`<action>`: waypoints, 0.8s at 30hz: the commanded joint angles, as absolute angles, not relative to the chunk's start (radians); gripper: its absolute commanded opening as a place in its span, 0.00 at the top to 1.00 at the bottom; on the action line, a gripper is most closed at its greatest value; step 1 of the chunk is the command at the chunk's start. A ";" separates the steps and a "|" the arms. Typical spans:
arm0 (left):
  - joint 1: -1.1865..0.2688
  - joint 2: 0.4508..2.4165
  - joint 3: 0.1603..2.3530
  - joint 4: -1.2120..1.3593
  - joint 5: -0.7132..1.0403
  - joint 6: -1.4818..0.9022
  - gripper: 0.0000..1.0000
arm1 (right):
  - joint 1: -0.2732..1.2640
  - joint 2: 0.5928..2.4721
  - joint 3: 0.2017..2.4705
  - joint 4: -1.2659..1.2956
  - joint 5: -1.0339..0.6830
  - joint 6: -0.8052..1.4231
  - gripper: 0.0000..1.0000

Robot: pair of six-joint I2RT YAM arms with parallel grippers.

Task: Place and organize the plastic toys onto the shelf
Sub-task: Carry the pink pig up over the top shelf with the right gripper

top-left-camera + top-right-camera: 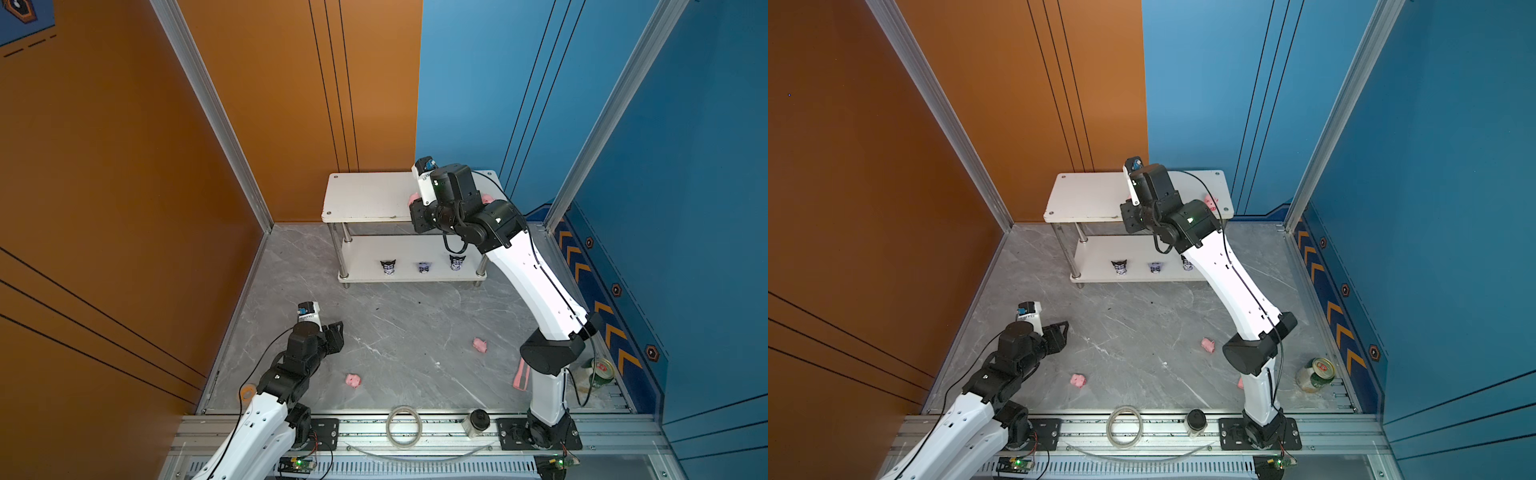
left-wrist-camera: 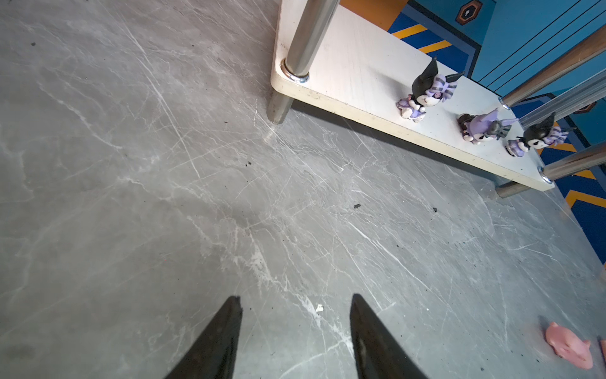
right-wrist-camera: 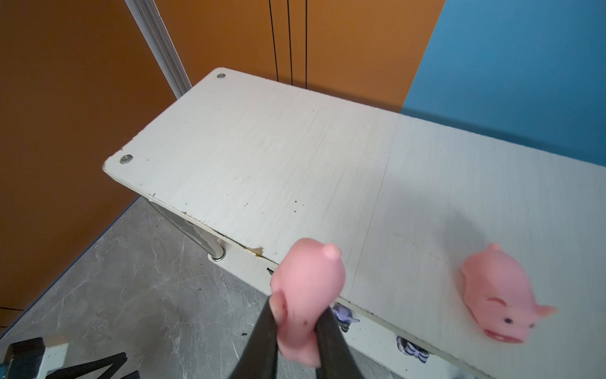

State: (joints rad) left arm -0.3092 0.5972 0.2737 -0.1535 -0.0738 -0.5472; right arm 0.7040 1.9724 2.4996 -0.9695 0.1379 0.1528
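Note:
My right gripper [image 3: 298, 311] is shut on a pink pig [image 3: 308, 282], held just above the front edge of the white shelf's top board [image 1: 365, 199]. A second pig [image 3: 501, 295] lies on that board toward its right end [image 1: 1212, 203]. Three black-and-purple cartoon figures [image 1: 387, 267] [image 1: 423, 267] [image 1: 457, 262] stand in a row on the lower board [image 2: 354, 65]. Two more pigs [image 1: 353, 380] [image 1: 479, 344] lie on the grey floor. My left gripper [image 2: 295, 298] hovers open over bare floor at the front left, holding nothing.
A green can [image 1: 602, 372] stands at the right front corner beside my right arm's base, with a flat pink strip [image 1: 520, 376] next to it. A tape ring [image 1: 403, 426] and a small black-lidded jar [image 1: 477, 419] sit on the front rail. Orange and blue walls enclose the shelf.

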 commanded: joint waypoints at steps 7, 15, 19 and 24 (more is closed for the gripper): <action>-0.300 0.610 0.253 -0.153 -0.055 -0.560 0.46 | 0.625 2.028 2.538 -0.981 0.050 0.162 0.80; -0.301 0.629 0.256 -0.139 -0.054 -0.564 0.45 | 0.597 2.047 2.538 -0.973 0.028 0.173 0.80; -0.300 0.641 0.258 -0.134 -0.052 -0.564 0.46 | 0.594 2.055 2.539 -0.967 0.016 0.174 0.76; -0.300 0.647 0.262 -0.130 -0.052 -0.563 0.46 | 0.590 2.063 2.544 -0.963 0.000 0.170 0.73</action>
State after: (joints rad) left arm -0.3084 0.6449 0.2619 -0.1448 -0.0666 -0.5510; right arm 0.5953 2.0434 2.5187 -0.9680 0.0257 0.1612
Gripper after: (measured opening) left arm 0.546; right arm 0.269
